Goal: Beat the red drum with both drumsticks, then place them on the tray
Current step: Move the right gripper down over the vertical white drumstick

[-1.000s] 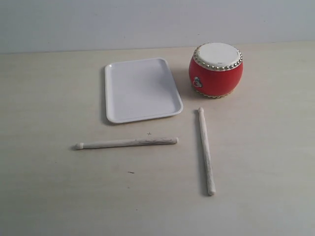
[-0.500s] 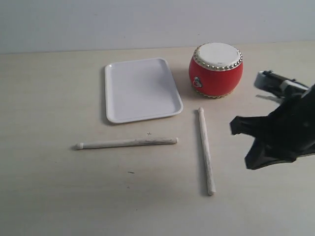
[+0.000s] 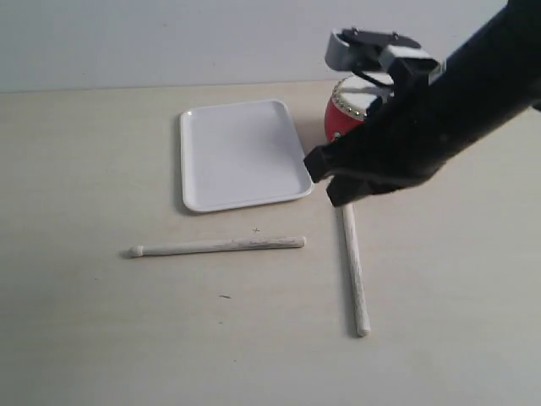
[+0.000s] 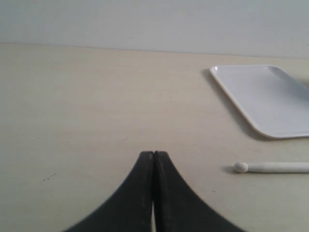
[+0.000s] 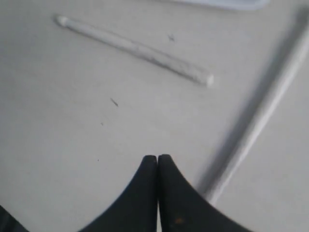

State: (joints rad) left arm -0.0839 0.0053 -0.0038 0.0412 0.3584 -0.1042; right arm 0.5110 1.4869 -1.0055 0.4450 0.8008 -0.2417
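The red drum (image 3: pixel 341 116) stands at the back right, mostly hidden behind my right arm. Left of it lies the white tray (image 3: pixel 241 152), with nothing on it. One drumstick (image 3: pixel 215 246) lies crosswise in front of the tray. The other drumstick (image 3: pixel 355 275) lies pointing towards the drum, its tip under my right gripper (image 3: pixel 325 182). That gripper is shut and holds nothing; in the right wrist view its tips (image 5: pixel 158 157) hover above the table near both sticks (image 5: pixel 140 50) (image 5: pixel 260 121). My left gripper (image 4: pixel 153 153) is shut and holds nothing, out of the exterior view, with the tray (image 4: pixel 270 96) and a stick tip (image 4: pixel 241 167) ahead.
The pale table (image 3: pixel 101 321) ends at a grey wall (image 3: pixel 169 42) behind the tray and drum. My right arm (image 3: pixel 456 101) crosses the upper right of the exterior view.
My right arm has come in from the right edge and swung left, now covering most of the drum and the far stick's tip. Sticks, tray and drum have not moved.
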